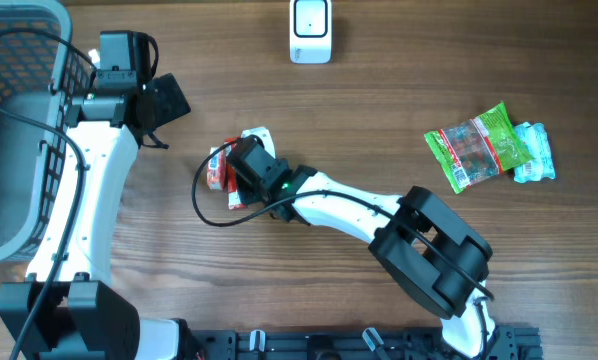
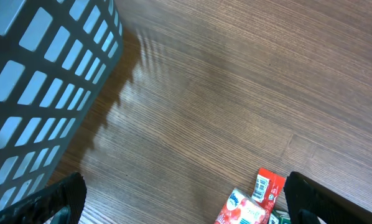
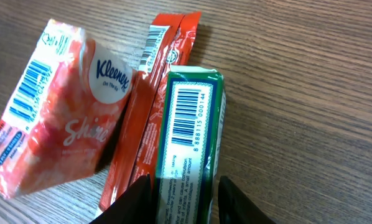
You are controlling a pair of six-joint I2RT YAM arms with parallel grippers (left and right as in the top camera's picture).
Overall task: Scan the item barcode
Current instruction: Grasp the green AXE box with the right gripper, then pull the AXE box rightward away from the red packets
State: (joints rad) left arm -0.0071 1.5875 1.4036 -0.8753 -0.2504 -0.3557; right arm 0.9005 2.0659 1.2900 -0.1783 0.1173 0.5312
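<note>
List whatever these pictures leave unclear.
The green box, lower end: right wrist view, cut off by the bottom edge; whether the right tool grips it is unclear.
Same box, overhead: hidden under that tool.
The blue packet, overhead: partly under the green snack bag.
The white scanner, overhead: top cut by the edge.

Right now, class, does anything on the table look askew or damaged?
Nothing spilled or damaged. The Kleenex pack, red packet and green box are bunched at differing angles near the centre, the Kleenex pack tilted most.
</note>
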